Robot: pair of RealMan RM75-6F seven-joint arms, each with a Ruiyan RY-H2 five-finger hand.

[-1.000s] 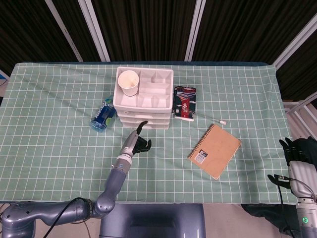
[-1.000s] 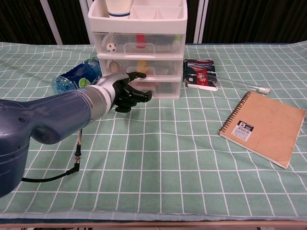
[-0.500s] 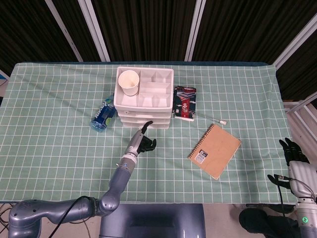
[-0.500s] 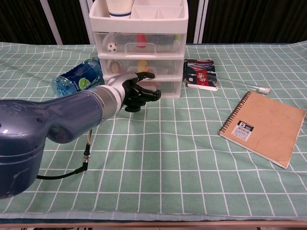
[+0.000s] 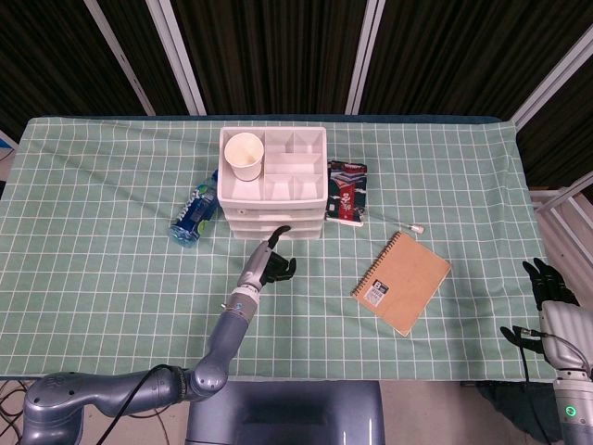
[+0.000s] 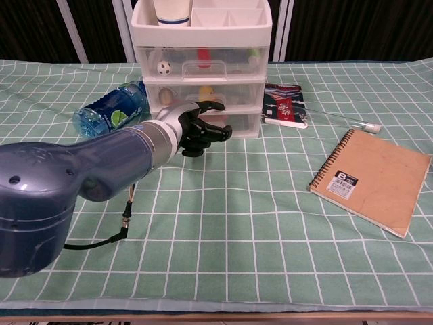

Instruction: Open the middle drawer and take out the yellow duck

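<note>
Black-fingered, your left hand (image 6: pixel 197 128) reaches low at the front of the white plastic three-drawer cabinet (image 6: pixel 203 64), thumb up by the middle drawer (image 6: pixel 206 95), fingers curled with nothing in them. All drawers look closed; the yellow duck (image 6: pixel 205 91) shows faintly inside the middle one. Your right hand (image 5: pixel 554 283) hangs off the table's right edge; I cannot tell its state. Green checked cloth (image 6: pixel 223 223) lies bare before the cabinet, the brown spiral notebook (image 6: pixel 372 179) well right.
</note>
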